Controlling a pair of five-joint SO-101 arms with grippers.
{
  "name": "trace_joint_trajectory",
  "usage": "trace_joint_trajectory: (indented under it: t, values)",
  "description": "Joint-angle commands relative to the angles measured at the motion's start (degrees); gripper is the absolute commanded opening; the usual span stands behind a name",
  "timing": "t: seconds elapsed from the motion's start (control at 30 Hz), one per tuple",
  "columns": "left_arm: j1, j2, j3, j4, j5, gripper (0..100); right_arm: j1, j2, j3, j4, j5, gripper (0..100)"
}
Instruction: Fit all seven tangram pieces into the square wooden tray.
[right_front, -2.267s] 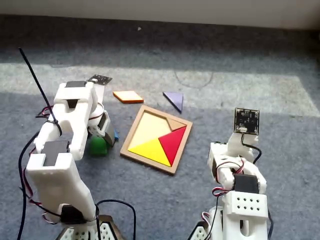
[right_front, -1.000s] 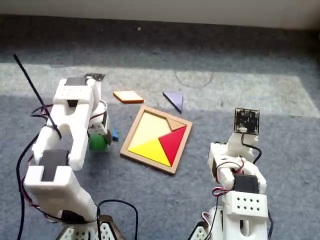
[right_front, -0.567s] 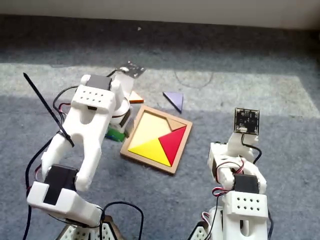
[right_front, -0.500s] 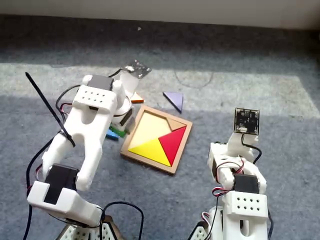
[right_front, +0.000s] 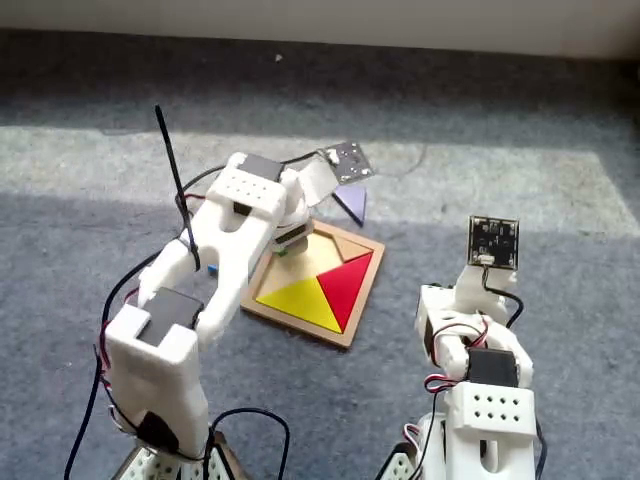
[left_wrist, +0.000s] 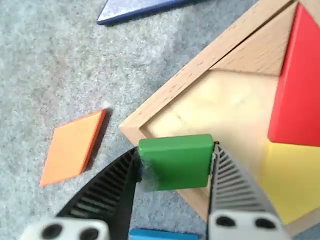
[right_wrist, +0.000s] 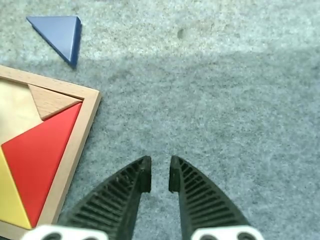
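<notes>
Tangram play had moved on by one piece. The green piece, which lay on the bench left of the square wooden tray some two seconds earlier, was now pinched between the jaws of the left claw. It hung over the tray's corner, above the pale bare floor. The left arm had swung across from beside the tray to bring it there. The red piece, yellow piece and tan triangle sat in the tray as before. The orange piece, purple triangle and blue piece lay outside it. The right claw had not stirred, its jaws slightly parted on nothing. The carry looked still under way; lowering, squaring and release seemed to remain.
</notes>
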Motion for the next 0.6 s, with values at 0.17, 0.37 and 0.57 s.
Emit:
trace_joint_trajectory:
  t: [0.17, 0.37, 0.57]
  values:
    - [6.46, 10.33, -20.26, 14.59, -2.99, 1, 0.66, -0.84, 1.98, -5.85, 3.16, 7.7]
    - [7.96, 10.95, -23.16, 17.05, -2.73, 7, 0.84, -0.84, 2.33, -6.81, 3.16, 7.7]
    - [7.60, 11.03, -22.90, 17.14, -2.64, 18, 0.84, -0.84, 2.33, -6.73, 3.16, 7.7]
